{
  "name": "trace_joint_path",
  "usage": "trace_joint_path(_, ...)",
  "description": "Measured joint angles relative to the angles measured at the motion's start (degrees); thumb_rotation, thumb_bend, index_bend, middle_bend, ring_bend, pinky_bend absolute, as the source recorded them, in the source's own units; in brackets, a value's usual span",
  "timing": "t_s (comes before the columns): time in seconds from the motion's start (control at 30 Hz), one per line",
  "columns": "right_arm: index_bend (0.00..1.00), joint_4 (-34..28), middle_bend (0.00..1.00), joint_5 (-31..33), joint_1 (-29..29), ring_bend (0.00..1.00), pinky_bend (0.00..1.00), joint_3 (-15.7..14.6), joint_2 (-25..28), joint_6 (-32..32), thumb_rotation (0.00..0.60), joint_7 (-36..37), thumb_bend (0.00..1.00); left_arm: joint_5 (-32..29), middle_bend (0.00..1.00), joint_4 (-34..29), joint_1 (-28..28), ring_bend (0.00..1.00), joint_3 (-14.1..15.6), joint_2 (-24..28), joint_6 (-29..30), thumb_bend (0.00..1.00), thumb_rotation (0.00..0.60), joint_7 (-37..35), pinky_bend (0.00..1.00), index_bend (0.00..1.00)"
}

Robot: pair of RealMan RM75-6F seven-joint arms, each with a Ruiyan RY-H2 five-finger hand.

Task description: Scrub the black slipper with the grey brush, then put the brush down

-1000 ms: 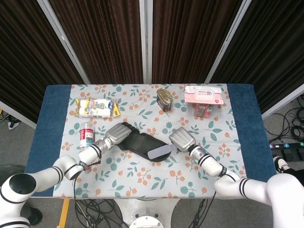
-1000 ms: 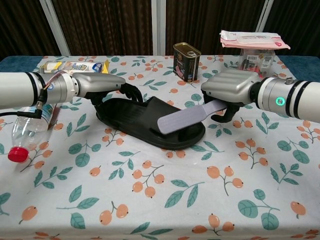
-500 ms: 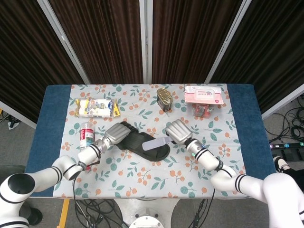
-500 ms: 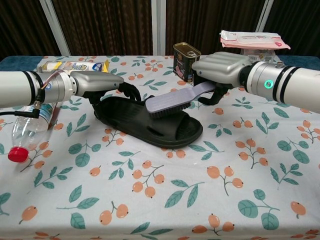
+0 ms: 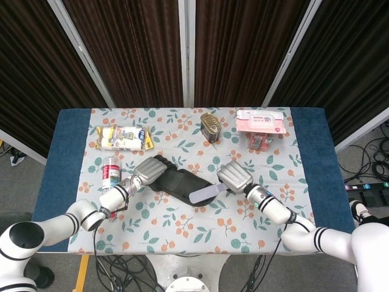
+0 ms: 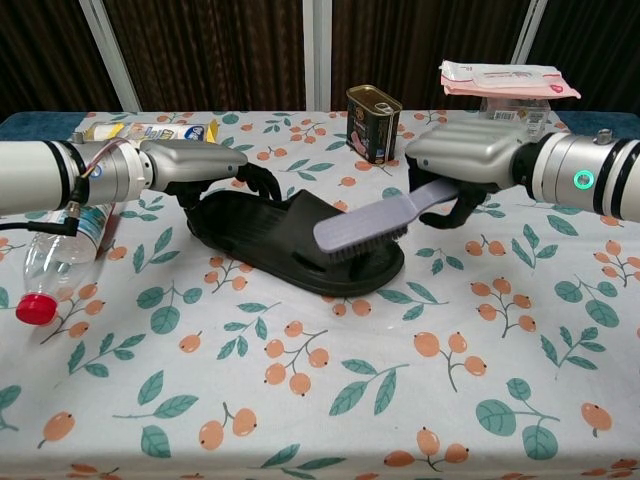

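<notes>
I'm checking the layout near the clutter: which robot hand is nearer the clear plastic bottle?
Left. The left robot hand holds the slipper's heel beside the bottle; the right robot hand grips the brush across the slipper.

Grey brush [image 6: 362, 226] bristles-down on black slipper [image 6: 285, 243] toe.

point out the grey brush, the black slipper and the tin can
grey brush [image 6: 362, 222], chest view, on its head.
black slipper [image 6: 262, 232], chest view, on the strap.
tin can [image 6: 372, 125], chest view, on its front side.

Your table [image 5: 73, 131], under a floral cloth [image 6: 330, 400]: black slipper [image 6: 290, 245] centre, bottle [image 6: 50, 265] left, can [image 6: 372, 122] far, packets [image 5: 124, 137] far left and far right
</notes>
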Motion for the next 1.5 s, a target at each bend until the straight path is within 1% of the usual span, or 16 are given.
trace_joint_path(0.1, 1.0, 2.6, 0.99, 0.6, 0.7, 1.0, 1.0, 2.2, -2.1, 0.4, 0.6, -0.1, 0.33, -0.2, 0.41, -0.4, 0.0, 0.22, 0.0, 0.2, -0.1, 0.25, 0.6, 0.5, 0.18, 0.36)
trace_joint_path(0.2, 1.0, 6.3, 0.99, 1.8, 2.2, 1.0, 1.0, 3.3, -5.1, -1.3, 0.6, -1.5, 0.33, -0.6, 0.41, -1.0, 0.0, 0.22, -0.1, 0.5, -0.2, 0.25, 0.6, 0.9, 0.18, 0.36)
trace_joint_path(0.3, 1.0, 9.6, 0.99, 2.9, 3.5, 1.0, 1.0, 3.6, -7.7, -4.2, 0.6, -3.6, 0.33, -1.0, 0.41, -1.4, 0.0, 0.22, -0.2, 0.7, -0.3, 0.25, 0.6, 1.4, 0.18, 0.36)
trace_joint_path(0.4, 1.0, 10.0, 0.99, 3.2, 3.7, 1.0, 1.0, 2.5, -8.3, -5.8, 0.6, -5.0, 0.33, -1.2, 0.4, -1.5, 0.2, 0.22, -0.2, 0.8, -0.2, 0.25, 0.6, 1.6, 0.18, 0.36)
trace_joint_path(0.53, 1.0, 6.8, 0.99, 1.9, 2.3, 1.0, 1.0, 0.4, -5.9, -5.2, 0.6, -4.2, 0.33, -1.3, 0.4, -1.5, 0.4, 0.22, -0.1, 0.8, -0.1, 0.25, 0.6, 1.8, 0.18, 0.36)
trace_joint_path(0.63, 1.0, 3.0, 0.99, 0.0, 0.5, 1.0, 1.0, -1.6, -2.3, -3.7, 0.6, -2.8, 0.33, -1.4, 0.38, -1.5, 0.4, 0.21, -0.1, 0.8, 0.0, 0.25, 0.6, 2.0, 0.18, 0.34)
trace_joint_path(0.7, 1.0, 0.7, 0.99, -1.3, -0.8, 1.0, 1.0, -2.5, 0.5, -1.8, 0.6, -1.4, 0.33, -1.5, 0.33, -1.8, 0.5, 0.18, -0.2, 1.0, 0.1, 0.25, 0.6, 2.1, 0.18, 0.3)
trace_joint_path(0.73, 1.0, -0.1, 0.99, -1.6, -1.3, 1.0, 1.0, -2.6, 1.6, -0.8, 0.6, -0.6, 0.33, -1.6, 0.29, -2.0, 0.5, 0.15, -0.2, 1.1, 0.2, 0.25, 0.6, 2.1, 0.18, 0.25)
trace_joint_path(0.8, 1.0, -1.5, 0.99, -1.9, -2.7, 1.0, 1.0, -2.5, 3.9, 1.5, 0.6, 1.5, 0.33, -1.6, 0.21, -2.8, 0.7, 0.11, -0.3, 1.6, 0.6, 0.25, 0.6, 2.4, 0.17, 0.19)
trace_joint_path(0.87, 1.0, -2.1, 0.99, -1.5, -3.9, 1.0, 1.0, -1.8, 5.5, 3.4, 0.6, 2.9, 0.33, -1.7, 0.16, -3.9, 0.9, 0.09, -0.5, 2.3, 1.4, 0.25, 0.6, 2.7, 0.17, 0.16)
trace_joint_path(0.97, 1.0, -2.2, 0.99, 1.0, -4.9, 1.0, 1.0, -0.5, 6.5, 4.1, 0.6, 3.2, 0.33, -1.9, 0.14, -5.9, 1.6, 0.08, -0.9, 3.6, 3.0, 0.25, 0.6, 3.2, 0.17, 0.15)
trace_joint_path(1.13, 1.0, 0.8, 0.99, 7.7, -5.4, 1.0, 1.0, 1.1, 5.7, 1.5, 0.6, 0.2, 0.33, -2.3, 0.14, -10.6, 3.0, 0.08, -1.7, 6.7, 6.1, 0.25, 0.6, 3.9, 0.17, 0.15)
trace_joint_path(1.23, 1.0, 4.1, 0.99, 12.0, -5.3, 1.0, 1.0, 2.0, 3.2, -0.7, 0.6, -2.4, 0.32, -2.5, 0.14, -13.8, 4.6, 0.08, -2.1, 9.2, 9.4, 0.25, 0.6, 4.4, 0.17, 0.15)
trace_joint_path(1.33, 1.0, 7.4, 0.98, 15.4, -4.9, 0.99, 1.0, 2.8, -0.1, -2.5, 0.6, -5.5, 0.3, -2.7, 0.14, -16.9, 7.0, 0.08, -2.2, 12.0, 13.2, 0.25, 0.6, 4.9, 0.17, 0.15)
trace_joint_path(1.47, 1.0, 10.6, 0.95, 18.0, -4.0, 0.96, 1.0, 3.6, -3.9, -4.2, 0.6, -8.5, 0.23, -2.6, 0.14, -21.2, 10.9, 0.08, -2.1, 15.9, 18.6, 0.25, 0.6, 5.1, 0.17, 0.15)
trace_joint_path(1.5, 0.97, 11.3, 0.92, 18.6, -3.7, 0.94, 1.0, 3.8, -4.7, -4.6, 0.6, -9.3, 0.21, -2.5, 0.14, -21.9, 11.7, 0.08, -2.0, 16.6, 19.6, 0.25, 0.6, 5.1, 0.17, 0.15)
